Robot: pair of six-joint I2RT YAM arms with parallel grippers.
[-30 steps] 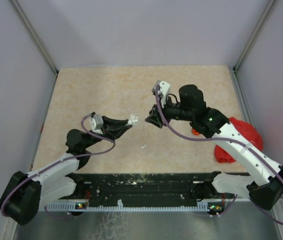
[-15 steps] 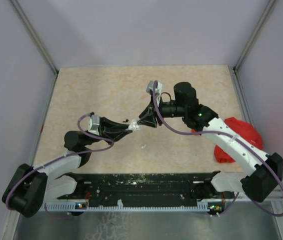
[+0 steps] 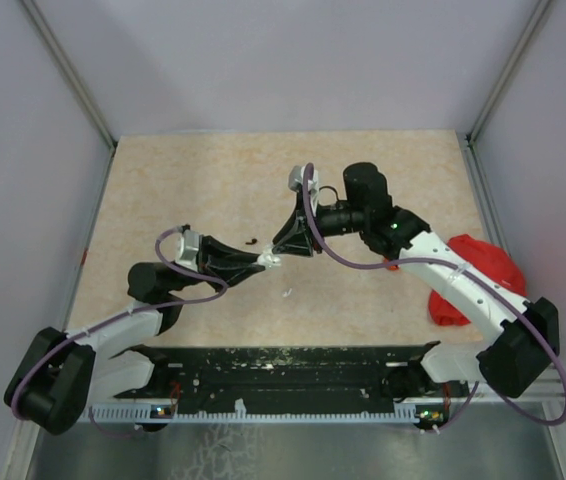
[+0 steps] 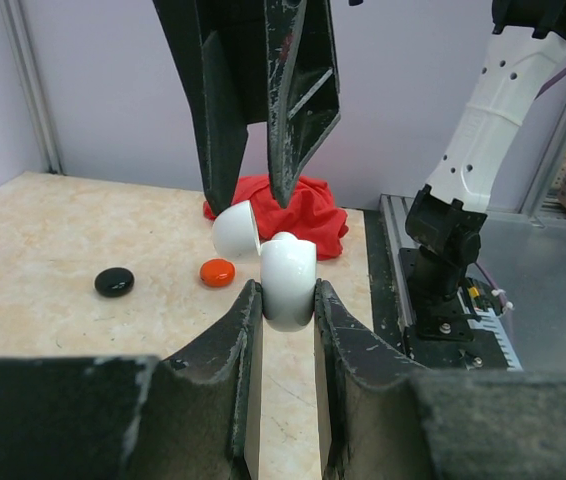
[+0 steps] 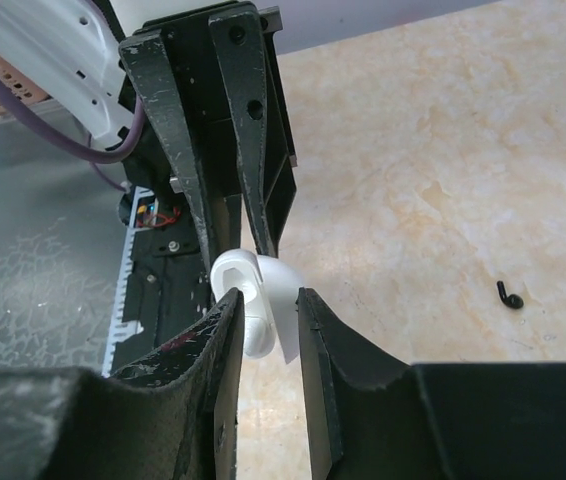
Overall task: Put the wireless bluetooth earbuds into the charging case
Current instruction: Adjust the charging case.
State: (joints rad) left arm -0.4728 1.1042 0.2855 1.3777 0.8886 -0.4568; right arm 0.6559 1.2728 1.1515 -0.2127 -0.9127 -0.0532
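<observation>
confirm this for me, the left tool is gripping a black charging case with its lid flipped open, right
Not quite. The charging case gripped in the left tool is white, not black; the left wrist view shows it plainly. The rest holds: its lid is flipped open.

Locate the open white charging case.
In the top view the white charging case is mid-table, clamped in the left gripper, with the right gripper at its lid.
</observation>
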